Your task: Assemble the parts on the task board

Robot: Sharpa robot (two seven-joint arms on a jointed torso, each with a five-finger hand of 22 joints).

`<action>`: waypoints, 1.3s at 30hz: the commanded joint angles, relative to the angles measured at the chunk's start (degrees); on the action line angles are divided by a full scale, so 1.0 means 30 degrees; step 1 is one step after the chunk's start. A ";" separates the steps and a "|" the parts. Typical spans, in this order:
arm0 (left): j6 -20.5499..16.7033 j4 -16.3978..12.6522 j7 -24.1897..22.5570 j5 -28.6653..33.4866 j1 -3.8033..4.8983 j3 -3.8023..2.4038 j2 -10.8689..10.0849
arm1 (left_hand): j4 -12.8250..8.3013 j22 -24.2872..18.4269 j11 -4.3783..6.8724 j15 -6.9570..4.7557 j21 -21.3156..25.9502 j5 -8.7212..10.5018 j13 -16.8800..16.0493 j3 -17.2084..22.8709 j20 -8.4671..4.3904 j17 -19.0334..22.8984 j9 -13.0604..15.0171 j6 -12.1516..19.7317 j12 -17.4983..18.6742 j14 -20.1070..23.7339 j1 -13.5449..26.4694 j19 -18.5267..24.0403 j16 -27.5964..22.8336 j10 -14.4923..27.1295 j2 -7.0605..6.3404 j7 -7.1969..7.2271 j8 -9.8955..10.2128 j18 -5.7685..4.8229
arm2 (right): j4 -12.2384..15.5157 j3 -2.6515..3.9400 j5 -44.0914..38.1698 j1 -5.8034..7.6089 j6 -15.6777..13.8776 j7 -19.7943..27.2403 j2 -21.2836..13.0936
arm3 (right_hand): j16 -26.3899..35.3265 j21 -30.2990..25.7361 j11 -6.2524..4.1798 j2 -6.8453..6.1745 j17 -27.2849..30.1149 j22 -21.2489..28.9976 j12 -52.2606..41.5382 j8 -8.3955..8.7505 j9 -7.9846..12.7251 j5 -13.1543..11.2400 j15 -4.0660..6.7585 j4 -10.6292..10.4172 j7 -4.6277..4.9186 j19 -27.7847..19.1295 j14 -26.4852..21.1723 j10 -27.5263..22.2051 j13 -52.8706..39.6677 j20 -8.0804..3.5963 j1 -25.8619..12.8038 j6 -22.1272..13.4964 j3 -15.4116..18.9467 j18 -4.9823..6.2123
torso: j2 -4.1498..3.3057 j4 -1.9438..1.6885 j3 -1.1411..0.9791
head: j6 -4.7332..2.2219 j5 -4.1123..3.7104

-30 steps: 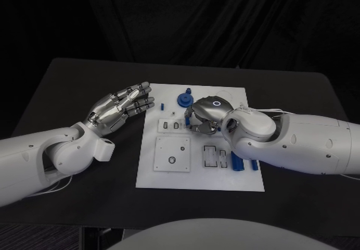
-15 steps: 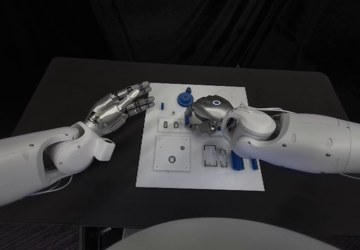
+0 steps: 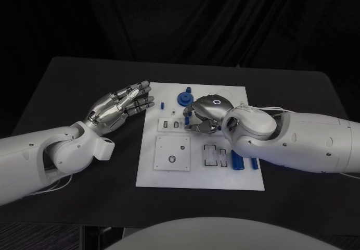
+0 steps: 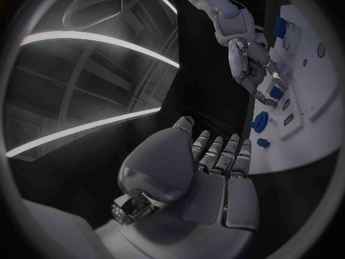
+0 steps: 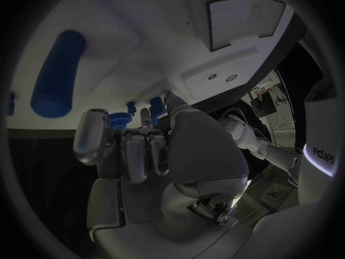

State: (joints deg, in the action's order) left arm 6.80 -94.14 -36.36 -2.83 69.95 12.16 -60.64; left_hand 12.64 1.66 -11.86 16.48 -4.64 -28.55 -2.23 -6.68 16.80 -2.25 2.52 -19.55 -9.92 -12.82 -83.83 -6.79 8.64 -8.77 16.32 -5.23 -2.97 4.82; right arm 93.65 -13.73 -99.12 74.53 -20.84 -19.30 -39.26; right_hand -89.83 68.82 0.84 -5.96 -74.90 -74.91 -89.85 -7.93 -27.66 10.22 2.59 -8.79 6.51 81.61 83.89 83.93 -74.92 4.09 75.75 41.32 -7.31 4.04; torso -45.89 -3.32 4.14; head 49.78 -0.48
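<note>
Head view: white task board (image 3: 225,179) lying mid-desk on the black desk (image 3: 67,88), long side running near to far. Right hand (image 3: 201,119) down over the board's middle, palm to the board, fingers curled in toward something small beneath; cannot tell whether anything is actually gripped, the hand's own back hiding most of the fingertips. Just beyond it, at the far end of the board, a blue gear-like part (image 3: 184,99) lying flat, with a small blue peg (image 3: 161,107) to its left near the board's left edge. Nearer, on the right half, two blue bars (image 3: 239,162) lying side by side, close against the right forearm. Left of those, a square white inset plate (image 3: 172,153) with a small dark hole, and a pair of slotted recesses (image 3: 214,156) between plate and bars.

Left hand (image 3: 120,108) off the board, just beside its far-left edge, raised above the desk, fingers extended side by side, nothing held.

Left wrist view: same left hand (image 4: 215,161) flat and empty, fingers extended toward the board's edge (image 4: 287,155).

Right wrist view: right hand (image 5: 140,149) bent toward the board, a blue toothed part (image 5: 118,120) right at the fingertips, a blue cylinder (image 5: 57,75) lying well apart.
</note>
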 commanded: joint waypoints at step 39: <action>-0.3985 0.2507 0.2829 0.1490 0.2668 -0.0023 0.1952 | 0.1261 0.2553 0.0182 -0.2383 -0.6438 -0.0240 -0.6147 0.0707 -0.0490 -0.6212 0.0623 -0.6492 -1.3189 -0.8922 0.1203 -1.0039 1.4126 -0.8406 -0.0307 -0.1828 -0.2325 0.1823 | 0.0344 -0.0112 0.4797 0.4101 -0.5828 0.5749 -0.5085 | -0.0055 0.1209 0.0027 0.1194 -0.5032 -0.3501 -0.0050 -0.0489 0.1303 -0.1049 -0.0045 -0.2418 -0.0174 0.0465 0.2035 0.2025 -0.5028 -0.0070 0.0879 0.1087 -0.0032 -0.0174 | 0.0801 -0.0059 -0.0242 | -0.2040 0.0663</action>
State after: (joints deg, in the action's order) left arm -1.89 -87.10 -33.22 2.42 77.41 12.16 -55.20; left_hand 16.59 8.92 -11.98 9.78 -23.12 -28.96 -19.22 -4.91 15.59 -19.17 4.40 -38.65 -47.64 -39.75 -79.85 -36.13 48.37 -34.27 15.24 -10.36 -9.70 9.79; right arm 94.92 -14.10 -87.39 86.70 -38.18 -4.08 -54.32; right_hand -89.83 72.16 0.84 -2.59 -74.90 -74.94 -89.85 -9.21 -23.80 7.11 2.60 -15.96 6.07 82.63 83.90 83.93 -74.92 3.90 78.50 44.22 -7.13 4.03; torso -44.38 -3.48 3.66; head 43.62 1.33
